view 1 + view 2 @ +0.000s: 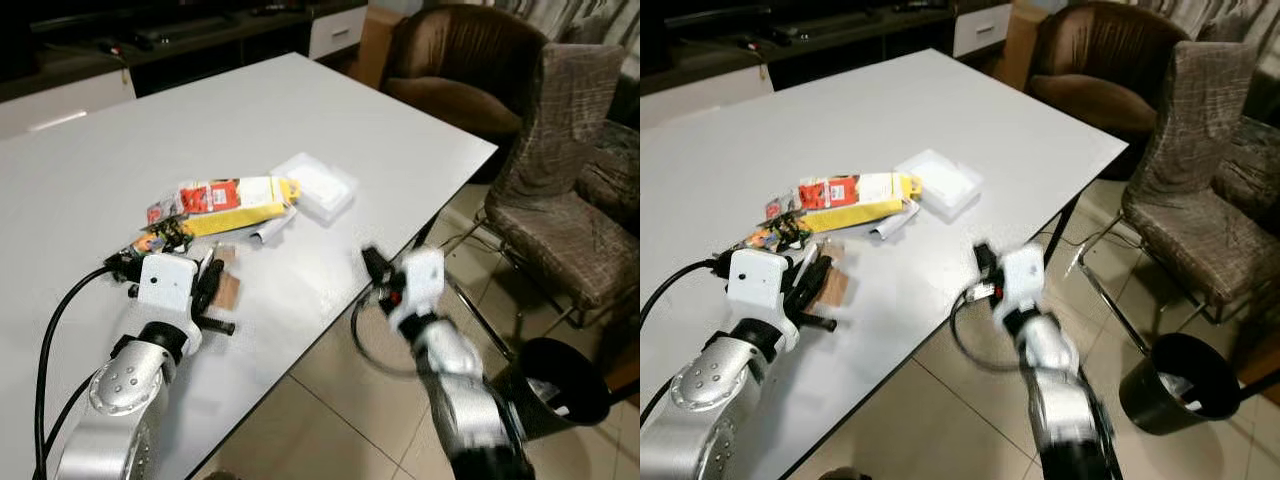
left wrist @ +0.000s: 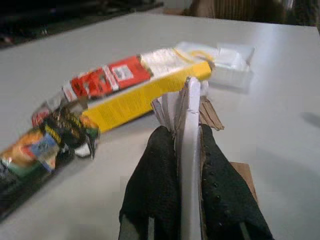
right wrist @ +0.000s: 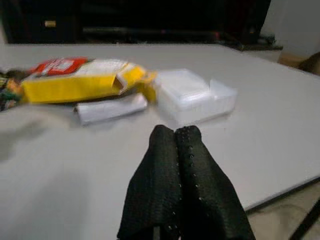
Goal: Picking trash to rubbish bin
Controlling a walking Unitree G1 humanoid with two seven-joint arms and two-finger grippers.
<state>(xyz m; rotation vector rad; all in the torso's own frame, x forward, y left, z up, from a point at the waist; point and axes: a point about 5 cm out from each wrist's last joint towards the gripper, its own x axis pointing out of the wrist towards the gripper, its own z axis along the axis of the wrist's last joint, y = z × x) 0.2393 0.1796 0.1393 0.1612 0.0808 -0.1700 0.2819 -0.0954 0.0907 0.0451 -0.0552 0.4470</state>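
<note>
My left gripper hovers low over the white table, shut on a thin brown-and-white cardboard piece that stands on edge between its fingers. Just beyond it lie a yellow and red packet, a colourful crumpled wrapper, a rolled white paper scrap and a clear plastic box. My right gripper hovers, blurred, at the table's near right edge, shut on nothing and pointing at the clear plastic box. A black rubbish bin stands on the floor to the right.
A patterned chair and a brown armchair stand past the table's right side. A dark low cabinet runs along the back. Tiled floor lies between the table and the bin.
</note>
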